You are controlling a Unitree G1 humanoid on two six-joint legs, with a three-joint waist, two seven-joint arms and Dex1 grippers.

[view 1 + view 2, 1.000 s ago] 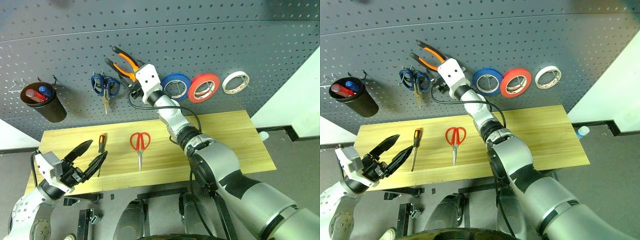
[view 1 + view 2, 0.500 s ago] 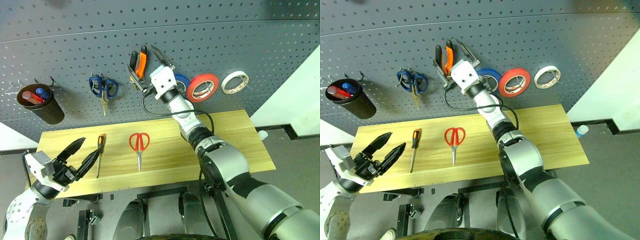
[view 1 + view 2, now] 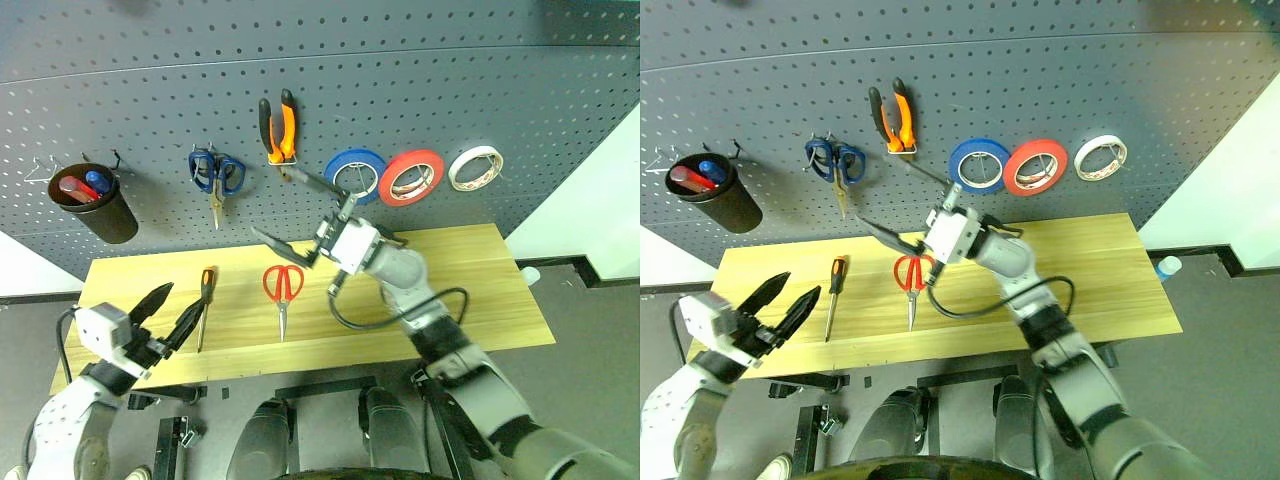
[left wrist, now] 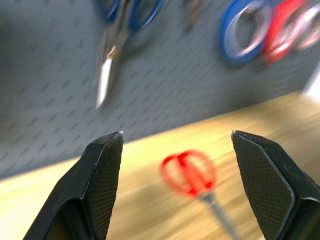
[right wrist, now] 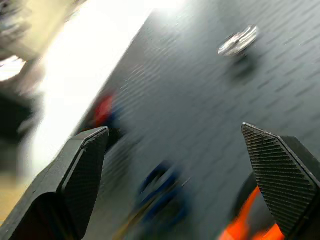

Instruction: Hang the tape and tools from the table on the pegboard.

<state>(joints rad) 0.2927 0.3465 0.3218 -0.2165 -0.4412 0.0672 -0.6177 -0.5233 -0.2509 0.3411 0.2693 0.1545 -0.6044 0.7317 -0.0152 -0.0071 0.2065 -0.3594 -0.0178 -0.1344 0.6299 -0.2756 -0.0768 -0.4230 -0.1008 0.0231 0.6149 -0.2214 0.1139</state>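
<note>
The orange-and-black pliers (image 3: 279, 124) hang upright on the dark grey pegboard (image 3: 450, 80), free of any grip. Further right hangs the red tape (image 3: 410, 175). On the wooden table (image 3: 470, 290) lie the red-handled scissors (image 3: 283, 288) and, left of them, the slim screwdriver (image 3: 203, 298). My right gripper (image 3: 288, 210) hovers open and empty above the scissors, below the pliers, pointing left. Over the table's front left corner my left gripper (image 3: 168, 315) is open and empty, just left of the screwdriver. The left wrist view looks between its fingers (image 4: 105, 165) at the scissors (image 4: 190, 172).
Blue-handled scissors (image 3: 212, 172), a blue tape roll (image 3: 352, 172) and a white roll (image 3: 474, 167) hang on the pegboard. A black cup (image 3: 95, 203) holding pens hangs at the far left. The table's right half is bare wood.
My right gripper let go of the pliers, which now hang upright on the board, and drew back from the board, turning left. My left gripper sank slightly and moved forward.
</note>
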